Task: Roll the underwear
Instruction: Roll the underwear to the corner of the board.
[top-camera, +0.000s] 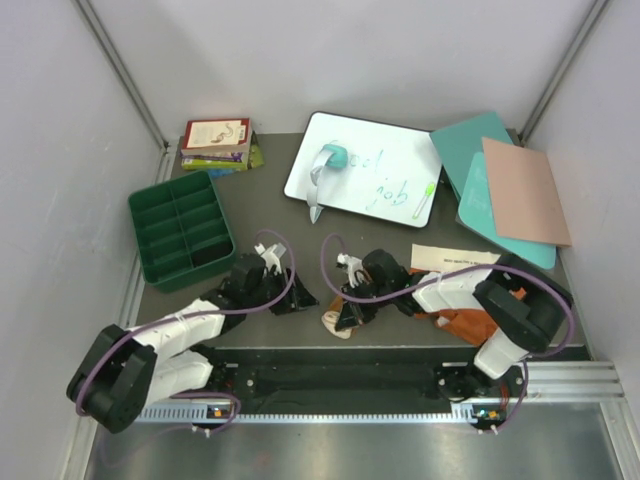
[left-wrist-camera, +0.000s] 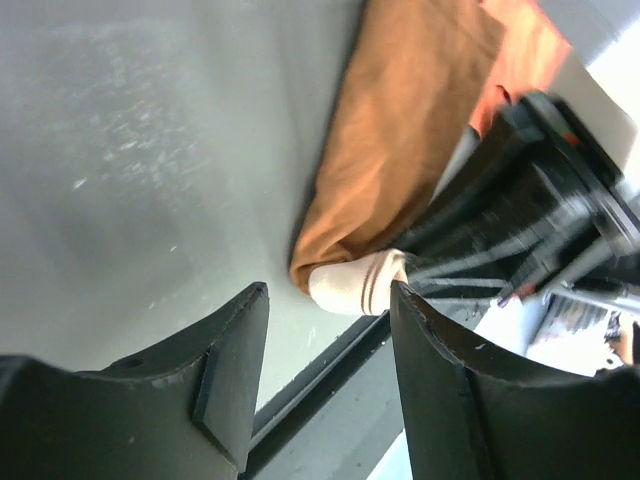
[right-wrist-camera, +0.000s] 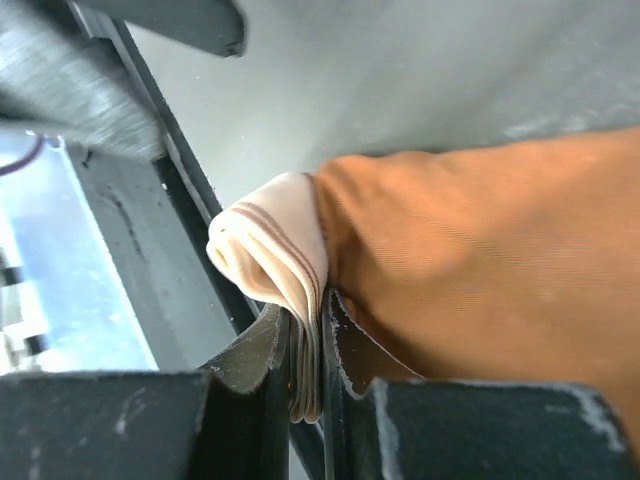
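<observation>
The mustard-tan underwear (top-camera: 335, 322) lies bunched at the table's front edge, its cream waistband toward the rail. My right gripper (top-camera: 347, 308) is shut on that waistband; the right wrist view shows the folded band (right-wrist-camera: 270, 250) pinched between the jaws (right-wrist-camera: 305, 315), with the tan cloth (right-wrist-camera: 480, 260) to the right. My left gripper (top-camera: 293, 295) is open and empty just left of it. In the left wrist view its jaws (left-wrist-camera: 328, 290) stand apart, short of the waistband (left-wrist-camera: 360, 283). The rust-orange underwear (top-camera: 468, 325) lies under my right arm. I cannot make out the black underwear.
A green compartment tray (top-camera: 180, 230) stands at the left. Books (top-camera: 215, 142) are behind it. A whiteboard (top-camera: 365, 170) with an eraser (top-camera: 333, 158) and a marker (top-camera: 424, 200) is at the back. Teal (top-camera: 470, 150) and pink (top-camera: 525, 190) boards are at back right. A paper strip (top-camera: 450, 257) lies beside them.
</observation>
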